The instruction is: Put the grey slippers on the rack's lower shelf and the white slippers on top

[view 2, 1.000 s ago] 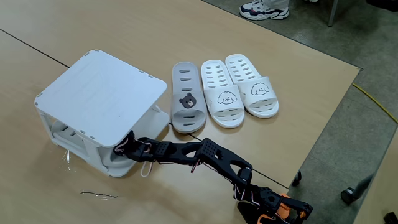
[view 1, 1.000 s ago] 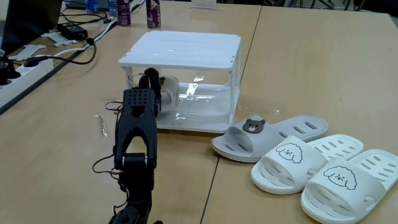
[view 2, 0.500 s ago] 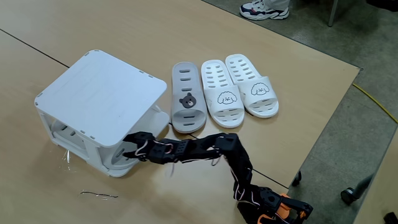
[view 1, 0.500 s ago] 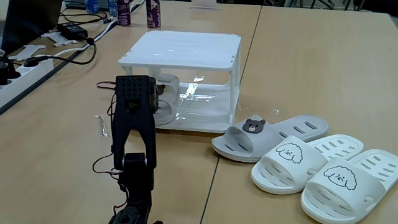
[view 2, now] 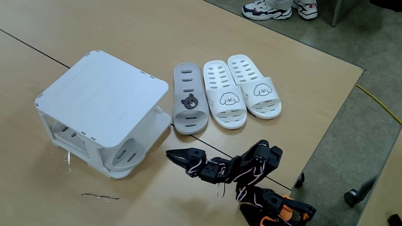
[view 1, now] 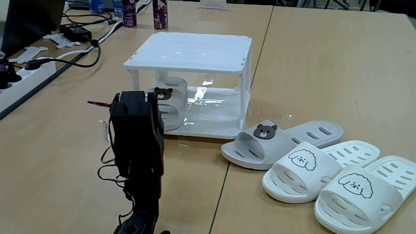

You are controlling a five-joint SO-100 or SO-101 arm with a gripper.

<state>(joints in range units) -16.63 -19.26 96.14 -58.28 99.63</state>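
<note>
Grey slippers are split up: one sits on the lower shelf (view 1: pixel 214 112) of the rack (view 1: pixel 192 49), toe end poking out toward the arm, and the other (view 1: pixel 281 139) lies on the table (view 1: pixel 325 71) just right of the rack's front corner in the low fixed view. That low view lets me see under the rack's top, where the shelved grey slipper (view 1: pixel 166 104) shows its bear face on the strap. In the high fixed view the same slipper (view 2: pixel 127 154) is only a rounded grey end under the white top (view 2: pixel 100 94), while the loose grey one (view 2: pixel 188 99) is plainly laid out, sole slots and all, beside the white slippers (view 2: pixel 242 89). Those two white ones (view 1: pixel 344 177) lie side by side, touching, on the bare table.

The high view also shows the gripper (view 2: pixel 178 156) clearly: it points toward the rack, well short of it, fingers drawn nearly together with nothing between them. In the low view the arm's black body (view 1: pixel 135 140) stands in front of the rack and hides the fingers.

A second ago the gripper was reaching in under the rack's top at the slipper; it has since pulled back and the arm has folded up toward its base. The slippers have not moved.
</note>
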